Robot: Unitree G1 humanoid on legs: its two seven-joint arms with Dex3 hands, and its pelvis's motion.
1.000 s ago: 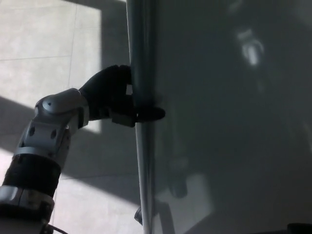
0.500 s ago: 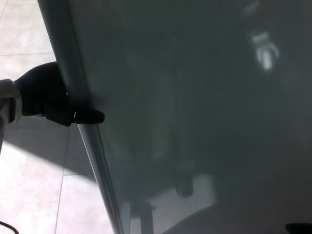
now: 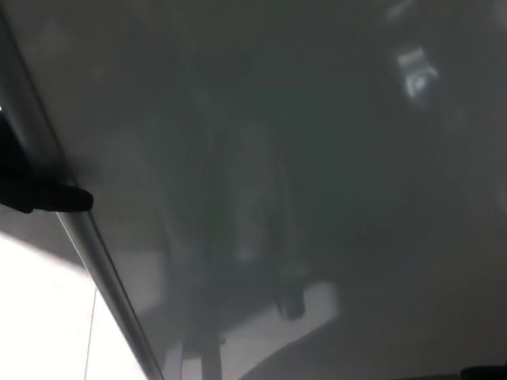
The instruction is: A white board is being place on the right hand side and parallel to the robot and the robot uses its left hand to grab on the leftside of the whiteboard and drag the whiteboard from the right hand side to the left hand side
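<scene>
Head view. The whiteboard [image 3: 301, 158] fills nearly the whole picture; its grey frame edge [image 3: 47, 162] runs on a slant from the upper left corner down toward the bottom, left of centre. Only a bright sliver of floor [image 3: 40, 317] shows beyond that edge, at the lower left.

Left hand [image 3: 32, 186]: only a black part of it shows at the left border, with one finger [image 3: 63, 199] lying across the frame edge onto the board face. We read it as clamped on the frame, thumb and fingers on opposite sides, though the far side of the grip is out of view. Right hand: only a small black part of it shows at the lower right corner.

Step in hand, as we judge it: the drag toward the left, well under way, since the board's left edge already sits at the far left of the view.

To do it well, we would hold the grip firm on the frame and pull steadily along the board's own length, not twisting, so the frame does not slip through the fingers or the board swing toward us.

Containers: none visible, so nothing to log.
</scene>
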